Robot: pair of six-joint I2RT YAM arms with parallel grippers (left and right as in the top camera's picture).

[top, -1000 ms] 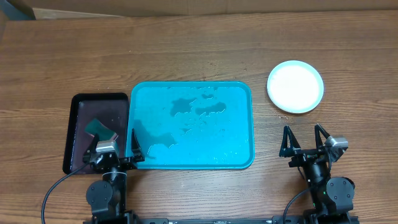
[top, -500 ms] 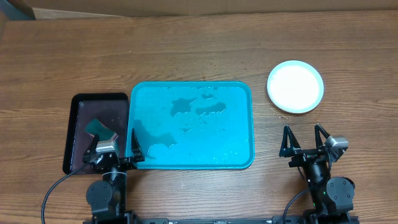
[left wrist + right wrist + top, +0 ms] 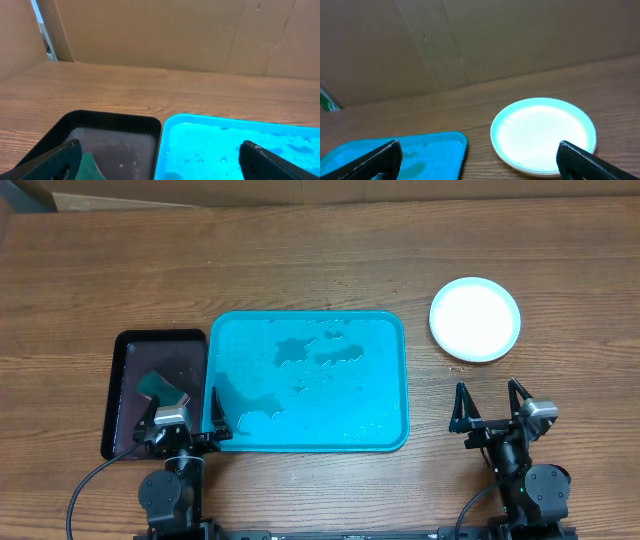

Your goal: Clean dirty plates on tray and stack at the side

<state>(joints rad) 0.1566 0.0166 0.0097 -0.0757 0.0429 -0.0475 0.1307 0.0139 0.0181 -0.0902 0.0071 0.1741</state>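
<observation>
The turquoise tray (image 3: pixel 390 340) lies mid-table with wet patches and no plates on it; it also shows in the left wrist view (image 3: pixel 250 137) and the right wrist view (image 3: pixel 420 147). The plates (image 3: pixel 475 319) sit stacked on the table to the right of the tray, pale blue rim showing, top face white; the stack shows in the right wrist view (image 3: pixel 542 135). My left gripper (image 3: pixel 186 415) is open and empty at the tray's near left corner (image 3: pixel 157 162). My right gripper (image 3: pixel 490 408) is open and empty just in front of the stack (image 3: pixel 477 162).
A narrow black tray (image 3: pixel 125 350) lies left of the turquoise tray, holding a green sponge (image 3: pixel 155 385); both show in the left wrist view, the tray (image 3: pixel 115 122) and the sponge (image 3: pixel 89 167). Brown cardboard walls stand behind the table.
</observation>
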